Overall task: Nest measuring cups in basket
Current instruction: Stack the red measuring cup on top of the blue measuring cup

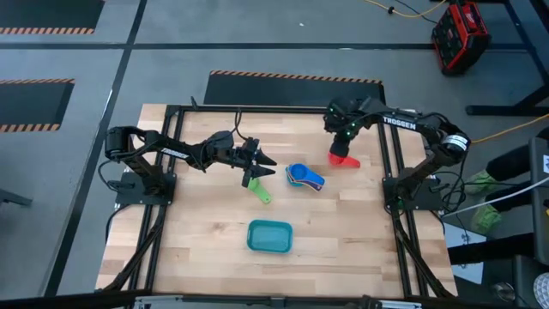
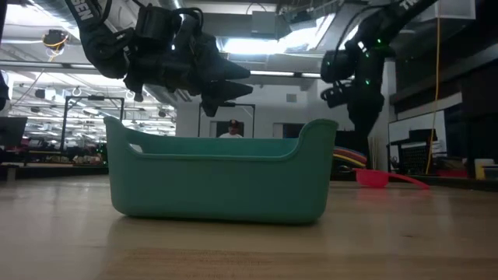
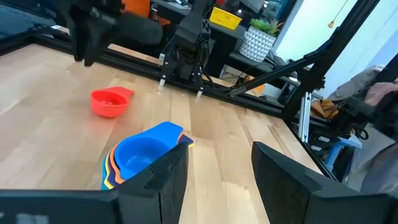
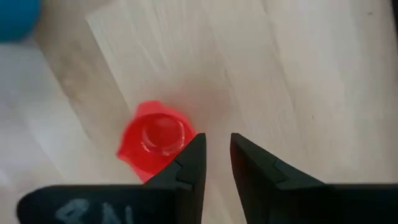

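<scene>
Pale wooden boards make up the table (image 1: pixel 197 232), framed by dark rails, with grey floor and striped mats around it and a cluttered workshop beyond. Largest of the task's things, the teal basket (image 1: pixel 269 236) sits toward the near edge, about midway across, well apart from both arms. Farther back at the middle lies the stack of cups (image 1: pixel 304 177), a blue one on top with orange and yellow rims showing beneath it in the left wrist view (image 3: pixel 144 154). Left of that stack hangs the left gripper (image 1: pixel 262 166), above the boards, its jaws partly open and holding nothing; the stack lies just ahead of the fingertips, not between them. A green cup (image 1: pixel 258 190) lies on the boards just near of this gripper, handle pointing toward the near edge. On the far right the right gripper (image 4: pixel 216 163) hovers over the red cup (image 4: pixel 154 144), jaws drawn to a narrow gap with bare wood between them; the cup lies just beside one fingertip, outside the gap.
</scene>
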Motion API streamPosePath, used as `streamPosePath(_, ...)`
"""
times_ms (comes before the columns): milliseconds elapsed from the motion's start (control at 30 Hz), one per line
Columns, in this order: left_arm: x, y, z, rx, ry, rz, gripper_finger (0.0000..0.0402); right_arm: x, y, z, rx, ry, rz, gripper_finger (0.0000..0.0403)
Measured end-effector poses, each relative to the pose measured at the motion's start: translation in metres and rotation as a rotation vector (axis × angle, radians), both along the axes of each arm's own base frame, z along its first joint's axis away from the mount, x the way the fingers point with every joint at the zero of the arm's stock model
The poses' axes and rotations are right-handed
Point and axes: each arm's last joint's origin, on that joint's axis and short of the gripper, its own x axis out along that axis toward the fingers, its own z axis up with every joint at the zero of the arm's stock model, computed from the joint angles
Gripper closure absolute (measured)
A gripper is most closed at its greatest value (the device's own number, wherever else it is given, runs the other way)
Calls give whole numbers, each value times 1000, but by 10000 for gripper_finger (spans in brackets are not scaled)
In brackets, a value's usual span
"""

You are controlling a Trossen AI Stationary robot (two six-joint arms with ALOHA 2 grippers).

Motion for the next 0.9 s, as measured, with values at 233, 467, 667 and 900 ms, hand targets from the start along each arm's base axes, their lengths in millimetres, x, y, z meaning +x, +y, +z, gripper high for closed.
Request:
streamPosePath(233,0,0,0,0,0,0,231,-13,0,-28,9,25,26,326)
streamPosePath(467,0,0,0,0,0,0,231,-19,4,-41,23,43,37,326)
streamPosePath(667,0,0,0,0,0,0,231,-20,6,-48,19,36,38,326)
streamPosePath(900,0,0,0,0,0,0,231,-19,8,-48,90,-27,50,326)
